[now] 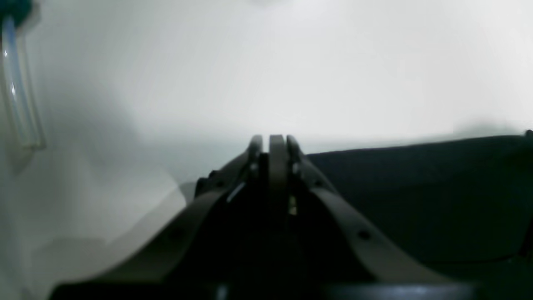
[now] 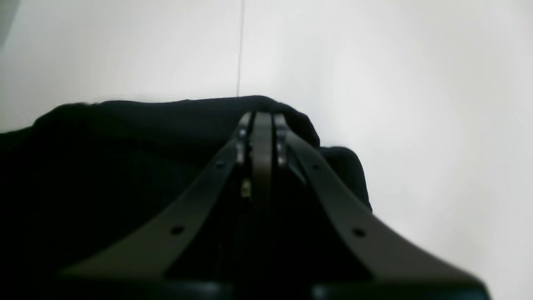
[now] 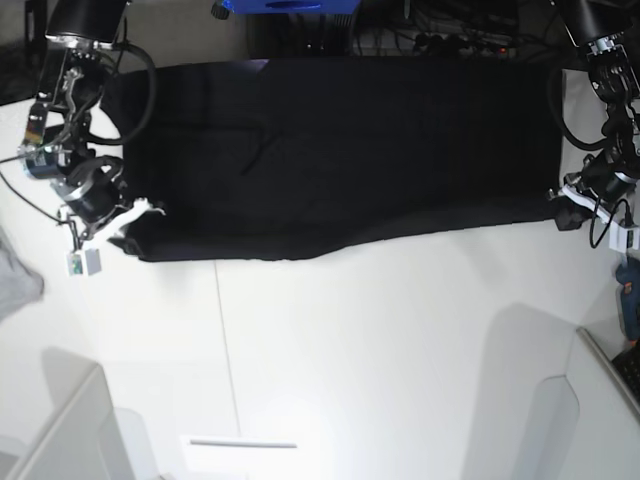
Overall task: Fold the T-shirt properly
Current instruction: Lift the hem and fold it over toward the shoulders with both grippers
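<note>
The black T-shirt [image 3: 340, 150] lies as a long, wide band across the far part of the white table [image 3: 350, 350], plain side up. At its near left corner my right gripper [image 3: 135, 215] is shut, and in the right wrist view the cloth [image 2: 125, 146] bunches around the closed tips of that gripper [image 2: 262, 116]. My left gripper [image 3: 565, 203] is shut at the near right corner. In the left wrist view the shirt's edge [image 1: 416, 187] runs right up to the closed tips of this gripper [image 1: 277, 139].
A small light grey cloth [image 3: 15, 275] lies at the table's left edge. A blue box [image 3: 285, 5] and cables sit behind the shirt. A blue-handled tool [image 3: 628, 295] lies at the right edge. White bins stand at the near left [image 3: 60, 430] and near right [image 3: 590, 410].
</note>
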